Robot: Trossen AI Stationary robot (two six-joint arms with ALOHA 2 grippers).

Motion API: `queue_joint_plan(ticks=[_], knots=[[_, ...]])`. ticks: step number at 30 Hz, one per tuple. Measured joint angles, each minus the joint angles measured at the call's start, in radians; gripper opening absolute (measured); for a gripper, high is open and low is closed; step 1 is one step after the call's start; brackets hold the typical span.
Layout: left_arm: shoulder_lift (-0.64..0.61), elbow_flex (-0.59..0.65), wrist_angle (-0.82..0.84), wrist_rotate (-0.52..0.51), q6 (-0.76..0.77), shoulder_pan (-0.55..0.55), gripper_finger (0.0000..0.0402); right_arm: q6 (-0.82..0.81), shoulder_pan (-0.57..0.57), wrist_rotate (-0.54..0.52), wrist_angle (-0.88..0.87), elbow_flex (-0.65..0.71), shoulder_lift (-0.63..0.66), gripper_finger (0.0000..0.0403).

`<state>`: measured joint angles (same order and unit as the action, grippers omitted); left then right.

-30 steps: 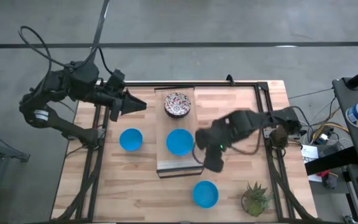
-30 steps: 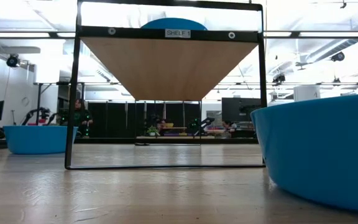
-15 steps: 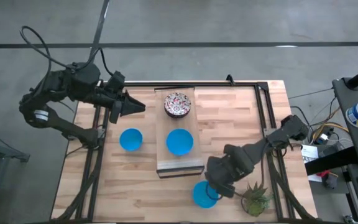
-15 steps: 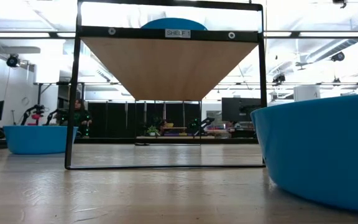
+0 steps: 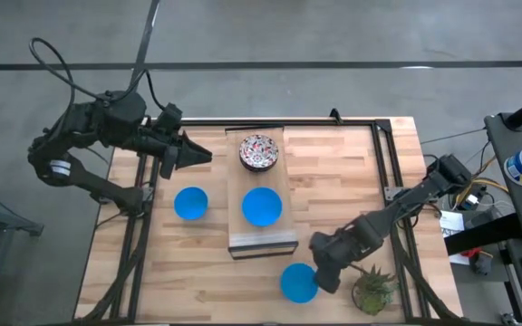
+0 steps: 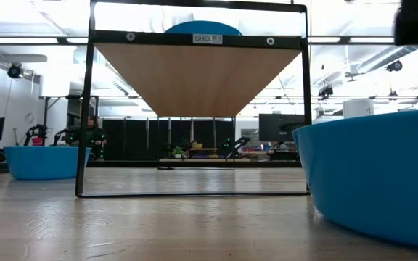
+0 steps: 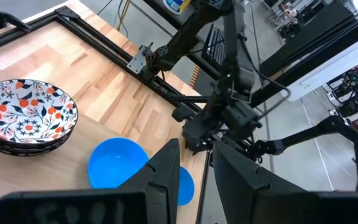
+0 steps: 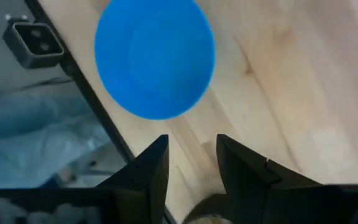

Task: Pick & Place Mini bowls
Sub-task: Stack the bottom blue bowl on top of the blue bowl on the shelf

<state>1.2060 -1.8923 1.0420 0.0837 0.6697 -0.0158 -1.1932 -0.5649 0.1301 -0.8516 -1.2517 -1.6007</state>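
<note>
Three bright blue mini bowls show in the high view: one [image 5: 190, 203] on the table, one [image 5: 262, 206] on the raised pale board [image 5: 261, 239], one [image 5: 297, 282] near the table's near edge. Red-and-dark patterned bowls [image 5: 259, 151] sit stacked on the board's far end. My right gripper [image 5: 326, 274] hovers open just right of the near blue bowl [image 8: 154, 56], touching nothing. My left gripper [image 5: 198, 154] waits at the table's far left with a narrow gap between its fingers [image 7: 169, 163].
A small green potted plant [image 5: 372, 290] stands at the near right corner, close beside my right gripper. A black frame [image 6: 85, 109] carries the board above the table. The near blue bowl [image 6: 383, 181] fills the low view's right side. Bare wood lies right of the board.
My right gripper has swung from beside the board's blue bowl toward the table's near edge, ending next to the near blue bowl and the plant. All the bowls have stayed where they were.
</note>
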Motion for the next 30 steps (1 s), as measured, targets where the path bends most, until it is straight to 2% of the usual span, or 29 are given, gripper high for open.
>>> queue_joint_plan(ticks=[7, 14, 30], knots=[[0.0, 0.0, -0.001, -0.006, 0.011, 0.0, 0.0089, -0.165, -0.004, 0.002, 0.141, 0.171, 0.02, 0.0132], [0.0, 0.0, -0.001, -0.009, 0.018, 0.0, 0.0089, -0.24, -0.007, 0.001, 0.374, 0.249, -0.005, 0.0132], [0.0, 0.0, -0.001, -0.008, 0.022, 0.0, 0.0089, -0.331, -0.011, -0.028, 0.394, 0.242, -0.112, 0.0132]])
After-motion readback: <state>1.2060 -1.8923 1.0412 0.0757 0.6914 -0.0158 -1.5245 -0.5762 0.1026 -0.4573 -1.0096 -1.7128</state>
